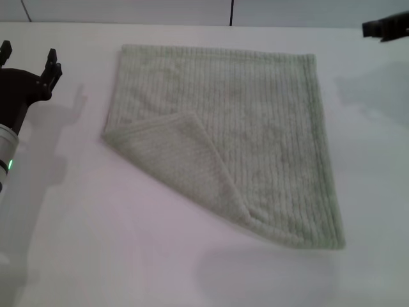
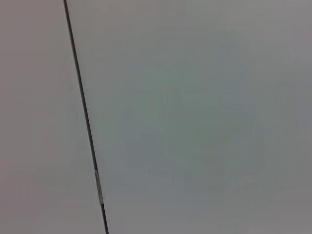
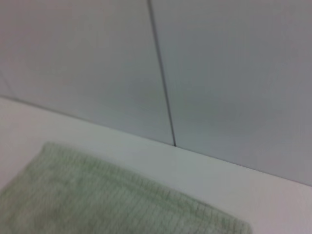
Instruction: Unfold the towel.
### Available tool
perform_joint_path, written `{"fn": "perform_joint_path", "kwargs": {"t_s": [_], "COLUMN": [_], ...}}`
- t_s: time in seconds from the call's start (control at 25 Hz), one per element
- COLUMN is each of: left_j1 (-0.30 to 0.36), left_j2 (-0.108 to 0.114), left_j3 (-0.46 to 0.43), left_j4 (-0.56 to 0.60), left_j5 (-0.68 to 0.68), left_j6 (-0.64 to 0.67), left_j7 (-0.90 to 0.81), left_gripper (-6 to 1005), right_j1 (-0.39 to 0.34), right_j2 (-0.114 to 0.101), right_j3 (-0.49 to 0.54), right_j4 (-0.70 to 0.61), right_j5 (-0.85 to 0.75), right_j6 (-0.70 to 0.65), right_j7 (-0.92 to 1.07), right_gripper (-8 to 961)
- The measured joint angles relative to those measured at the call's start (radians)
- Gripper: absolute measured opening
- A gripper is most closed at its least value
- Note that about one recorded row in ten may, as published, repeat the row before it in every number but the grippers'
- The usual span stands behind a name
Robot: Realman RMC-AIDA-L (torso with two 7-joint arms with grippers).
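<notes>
Towel (image 1: 255,128) unmarked, near-left corner folded over

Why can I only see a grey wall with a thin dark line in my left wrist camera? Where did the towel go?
Observer: The towel is lying flat on the white table, in front of the robot.
Operator: Is it all opened up?
Observer: Not yet. Its near-left corner is folded over on top of the rest.
Operator: Where is my left pincer?
Observer: The left pincer is out to the left of the towel, open and touching nothing.
Operator: And the other one?
Observer: The right pincer is only partly visible at the far right, clear of the towel; its wrist camera sees the towel's far edge.
</notes>
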Motion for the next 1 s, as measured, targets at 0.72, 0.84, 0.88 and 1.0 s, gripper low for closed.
{"fn": "perform_joint_path", "kwargs": {"t_s": [0.72, 0.84, 0.88, 1.0], "left_j1": [-0.005, -0.007, -0.007, -0.007], "left_j2": [-0.001, -0.002, -0.002, -0.002], "left_j3": [0.026, 0.038, 0.038, 0.052], "left_j4": [-0.007, -0.009, -0.009, -0.009], "left_j5": [-0.004, -0.004, -0.004, -0.005], "left_j6": [-0.030, -0.040, -0.040, -0.041], "left_j7": [0.000, 0.000, 0.000, 0.000], "left_gripper": [768, 767, 766, 765], "right_j1": [0.160, 0.223, 0.223, 0.248], "right_j2": [-0.040, -0.055, -0.055, -0.051], "right_j3": [-0.036, -0.033, -0.033, -0.034], "right_j4": [0.287, 0.428, 0.428, 0.487], "right_j5": [-0.117, -0.117, -0.117, -0.115], "right_j6": [0.024, 0.064, 0.064, 0.094], "right_j7": [0.026, -0.019, -0.019, -0.050], "right_gripper": [-1, -1, -1, -1]}}
